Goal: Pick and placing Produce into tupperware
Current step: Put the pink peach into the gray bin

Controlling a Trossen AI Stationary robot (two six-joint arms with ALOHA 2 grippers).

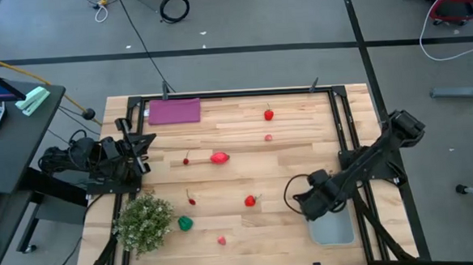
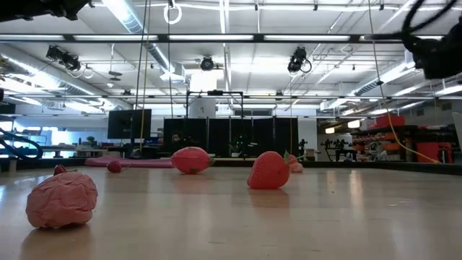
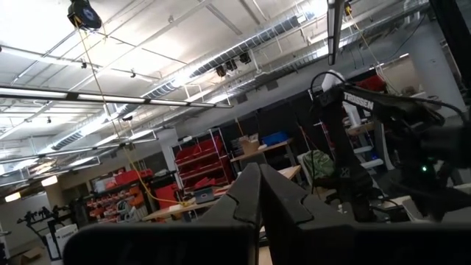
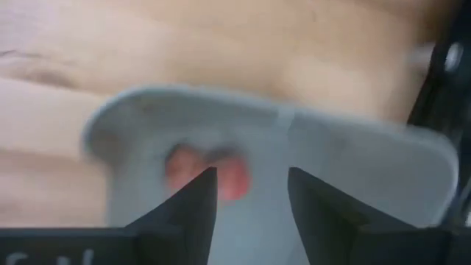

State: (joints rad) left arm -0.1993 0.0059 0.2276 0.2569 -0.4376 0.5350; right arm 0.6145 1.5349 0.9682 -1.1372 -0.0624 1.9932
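Observation:
The clear bluish tupperware (image 1: 336, 228) stands at the table's near right. My right gripper (image 1: 315, 203) hangs over its far left corner, pointing down. In the right wrist view it (image 4: 250, 182) is open above the tupperware (image 4: 353, 162), and two small red and pink produce pieces (image 4: 232, 177) lie on the container's floor under the fingers. More produce lies loose on the wood: a red piece (image 1: 269, 114), a larger pink-red piece (image 1: 219, 158), a strawberry-like piece (image 1: 250, 201), a green piece (image 1: 184, 224). My left gripper (image 3: 257, 188) is shut and empty at the table's left edge, pointing up into the room.
A bushy pale-green plant (image 1: 144, 222) stands at the near left beside the green piece. A flat purple rectangle (image 1: 174, 111) lies at the far left. A dark metal frame (image 1: 242, 92) runs around the table. Bare wood lies between the scattered pieces.

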